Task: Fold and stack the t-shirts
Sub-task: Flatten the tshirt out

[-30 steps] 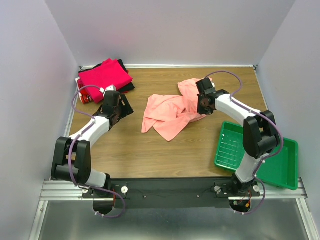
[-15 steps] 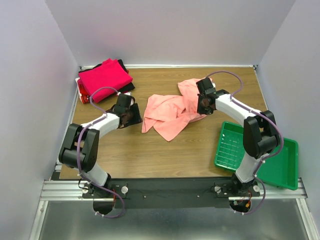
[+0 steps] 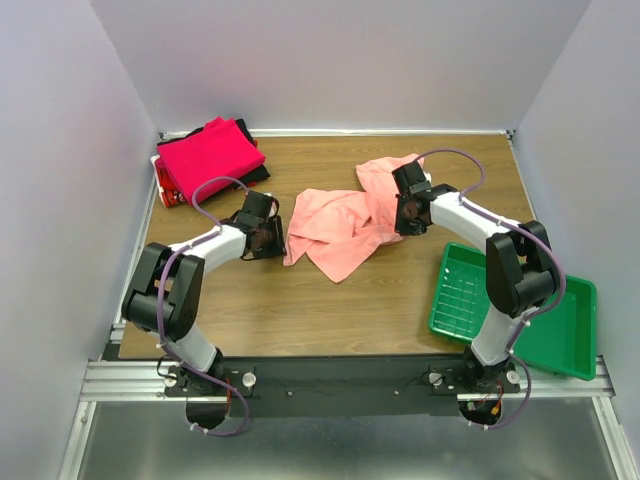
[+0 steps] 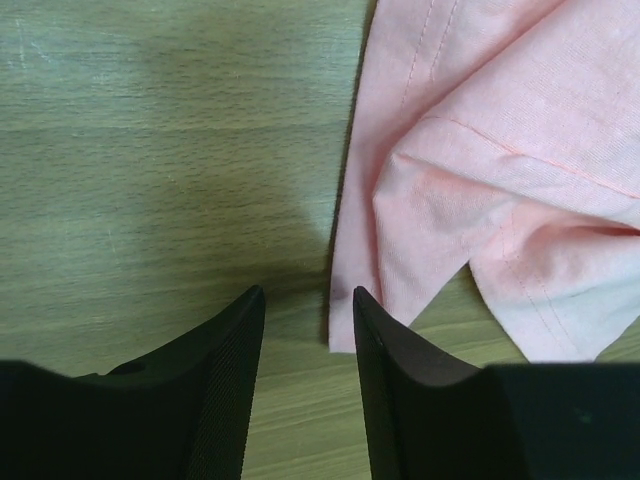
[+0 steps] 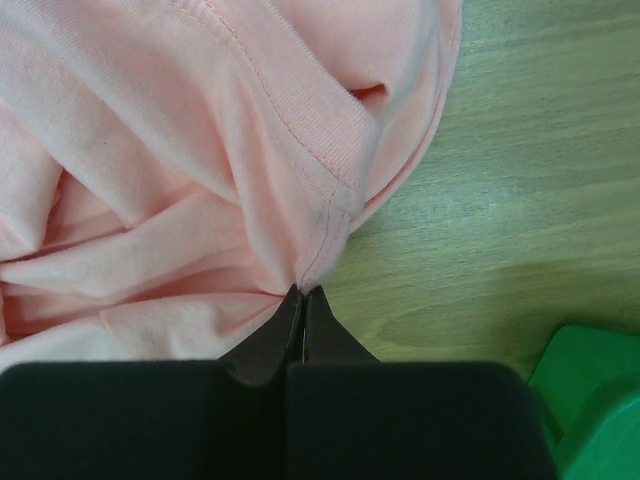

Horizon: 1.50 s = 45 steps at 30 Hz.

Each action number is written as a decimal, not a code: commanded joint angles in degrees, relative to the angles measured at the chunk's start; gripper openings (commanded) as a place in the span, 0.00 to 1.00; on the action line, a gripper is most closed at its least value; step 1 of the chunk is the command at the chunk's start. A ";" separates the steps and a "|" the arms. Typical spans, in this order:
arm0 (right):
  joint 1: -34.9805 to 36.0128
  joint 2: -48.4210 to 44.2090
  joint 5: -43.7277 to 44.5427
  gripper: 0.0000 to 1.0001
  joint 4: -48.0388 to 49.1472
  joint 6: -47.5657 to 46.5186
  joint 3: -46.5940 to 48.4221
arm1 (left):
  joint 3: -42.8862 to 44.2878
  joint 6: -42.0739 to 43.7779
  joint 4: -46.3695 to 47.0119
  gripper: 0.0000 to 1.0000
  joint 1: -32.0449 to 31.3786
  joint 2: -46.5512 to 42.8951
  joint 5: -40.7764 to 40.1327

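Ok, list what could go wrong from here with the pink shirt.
The left pincer stands open over bare wooden tabletop, the corner of the crumpled salmon-pink cloth t-shirt beside one finger: closing here may miss it.
The right pincer is shut on only a thin fold at its tips; a pull could slip it free.

Wood table (image 3: 300,310): salmon-pink t-shirt (image 3: 335,225) crumpled mid-table, shirt stack (image 3: 208,155) (magenta, red, black) in far-left corner, green tray (image 3: 560,330) at near-right corner, overhanging the edge.
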 commanded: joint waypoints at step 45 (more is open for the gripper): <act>-4.63 -9.96 8.95 0.00 -4.16 -6.49 17.05 | 34.84 11.78 -20.42 0.00 22.55 -4.78 -22.25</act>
